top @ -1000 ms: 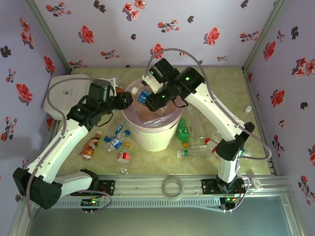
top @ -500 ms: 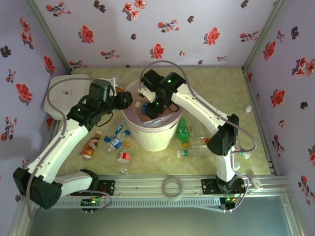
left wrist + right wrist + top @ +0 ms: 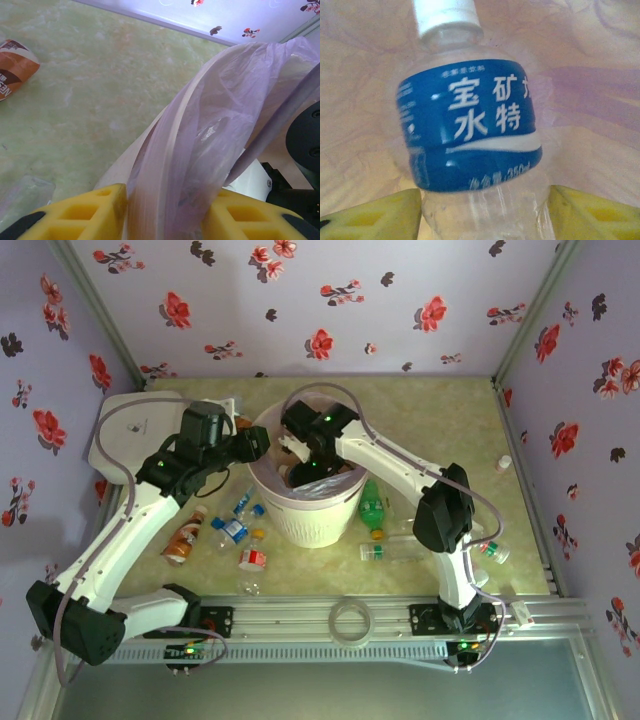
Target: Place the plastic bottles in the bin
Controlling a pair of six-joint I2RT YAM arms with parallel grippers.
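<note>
Bottle with the blue label [image 3: 470,125] and white cap is down in the mouth of the bin [image 3: 305,522], pink liner [image 3: 235,100] behind it, sitting between the right gripper [image 3: 485,220] fingers. They're right up against its sides, but I honestly can't tell if they're squeezing it or just off it. Left gripper [image 3: 165,212] is clamped onto the bin's left rim, liner pinched in too. Green bottle [image 3: 372,502] lies just right of the bin, with the orange-brown one [image 3: 183,540] and a few clear ones [image 3: 232,528] near its left side.
</note>
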